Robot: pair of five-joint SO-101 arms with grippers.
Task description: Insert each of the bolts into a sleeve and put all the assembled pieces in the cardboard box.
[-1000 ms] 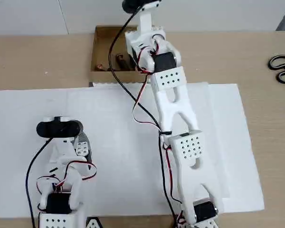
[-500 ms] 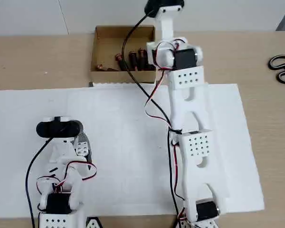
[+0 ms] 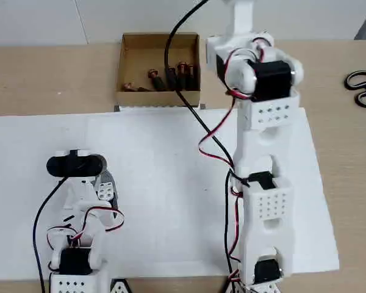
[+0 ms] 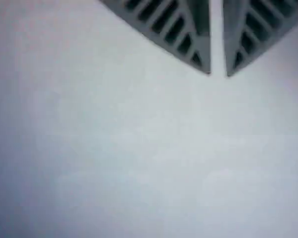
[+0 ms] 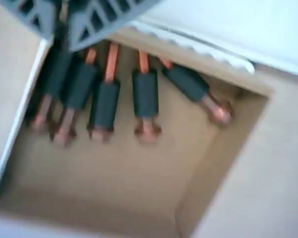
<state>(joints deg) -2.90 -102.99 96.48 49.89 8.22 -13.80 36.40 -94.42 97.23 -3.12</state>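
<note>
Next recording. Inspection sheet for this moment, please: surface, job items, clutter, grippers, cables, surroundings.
Surface: wooden table, white paper sheet covering its near part.
Job's things: five bolt-and-sleeve pieces lying in the cardboard box.
Clutter: scissors on the table, off the paper.
Grippers: left gripper shut, empty, over the paper; right gripper shut, empty, by the box.
Cables: black cable crosses over the box; red wires loop beside the right arm.
Surroundings: pale surface beyond the table's far edge.

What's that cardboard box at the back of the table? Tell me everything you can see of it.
The cardboard box is shallow, open-topped and brown, standing flat on the wooden table at the far edge of the white paper. Five copper-coloured bolts in dark sleeves lie side by side inside, toward its near wall.
</note>
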